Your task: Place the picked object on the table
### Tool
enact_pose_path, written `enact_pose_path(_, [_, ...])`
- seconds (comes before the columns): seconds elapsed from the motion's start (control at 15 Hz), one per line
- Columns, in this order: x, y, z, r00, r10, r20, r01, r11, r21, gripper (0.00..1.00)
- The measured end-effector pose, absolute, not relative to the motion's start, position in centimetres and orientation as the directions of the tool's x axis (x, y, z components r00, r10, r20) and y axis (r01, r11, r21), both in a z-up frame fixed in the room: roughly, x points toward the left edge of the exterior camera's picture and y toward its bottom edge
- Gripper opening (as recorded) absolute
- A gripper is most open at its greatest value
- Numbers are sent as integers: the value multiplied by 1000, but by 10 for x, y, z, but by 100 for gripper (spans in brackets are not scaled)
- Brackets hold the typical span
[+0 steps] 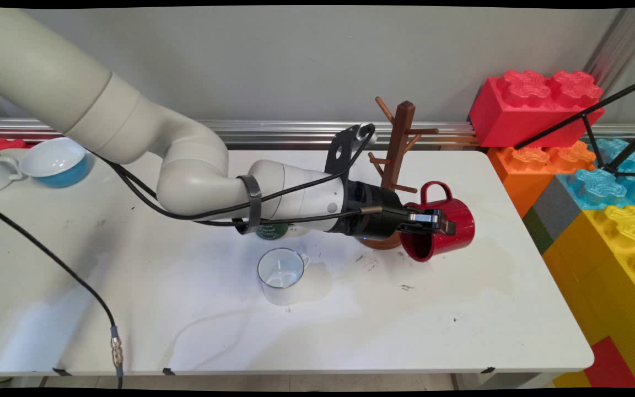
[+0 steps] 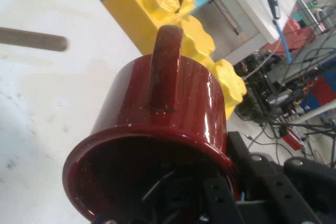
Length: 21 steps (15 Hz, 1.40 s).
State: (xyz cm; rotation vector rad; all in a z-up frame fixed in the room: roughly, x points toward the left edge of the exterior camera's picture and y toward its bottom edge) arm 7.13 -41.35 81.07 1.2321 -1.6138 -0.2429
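The white enamel mug [image 1: 281, 281] stands empty near the table's [image 1: 461, 331] front edge. The gripper [image 1: 433, 221] is closed on the rim of the tilted, empty red mug [image 1: 445, 229], beside the wooden mug tree [image 1: 397, 146].

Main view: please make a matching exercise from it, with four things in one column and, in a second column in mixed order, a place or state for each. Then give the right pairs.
Things:
1. red mug
2. white enamel mug
3. wooden mug tree
4. blue bowl

Places or states:
A. at the table's far left edge
B. tilted on its side, rim gripped by the gripper
C. upright on the table, in front of the arm
D. standing behind the gripper, pegs bare

Pairs: 1-B, 2-C, 3-D, 4-A
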Motion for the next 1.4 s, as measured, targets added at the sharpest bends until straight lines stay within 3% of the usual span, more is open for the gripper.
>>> enact_pose_path(0.53, [83, -404, 844, -34, -793, 608, -622, 493, 608, 0])
enact_pose_path(1.4, [92, -399, 909, -83, -844, 529, -703, 426, 570, 0])
